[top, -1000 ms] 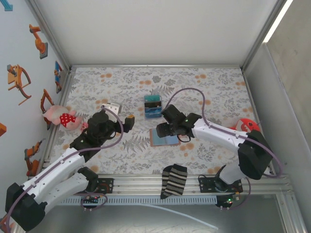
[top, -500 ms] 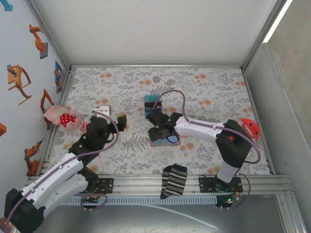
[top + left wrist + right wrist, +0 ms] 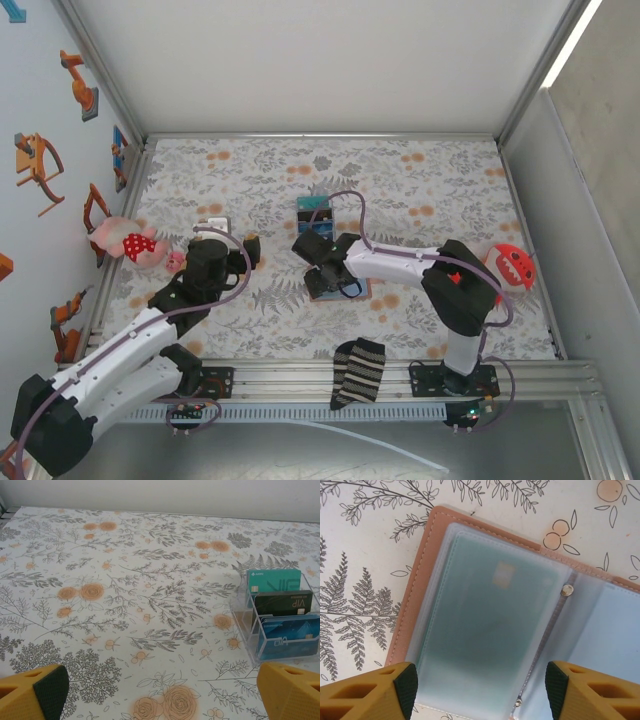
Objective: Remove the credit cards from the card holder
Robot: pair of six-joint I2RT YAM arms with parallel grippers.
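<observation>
Open card holder [image 3: 417, 600] lies flat mid-counter [image 3: 430, 180] w/ a teal credit card [image 3: 485, 630] in its clear sleeve, right tool [image 3: 480, 680] above it, jaws apart & empty, left tool [image 3: 165, 695] wide open, empty, to the left; clear card rack [image 3: 277, 615] just beyond, striped sock [image 3: 358, 372] at near edge, pink plush [image 3: 128, 243] far left.

The card holder [image 3: 352, 288] lies opened flat on the table [image 3: 420, 180], directly under the right jaws. One card [image 3: 480, 630] sits in its left-hand sleeve, between the two fingertips. Just beyond the right jaws stands a card stand [image 3: 316, 218] with cards upright in rows; seen from the left jaws it is ahead and to the right. The left jaws hang over bare table, left of the card holder. A plush toy [image 3: 125, 243] lies farther left, and a sock [image 3: 358, 372] behind the right jaws at the near edge.
</observation>
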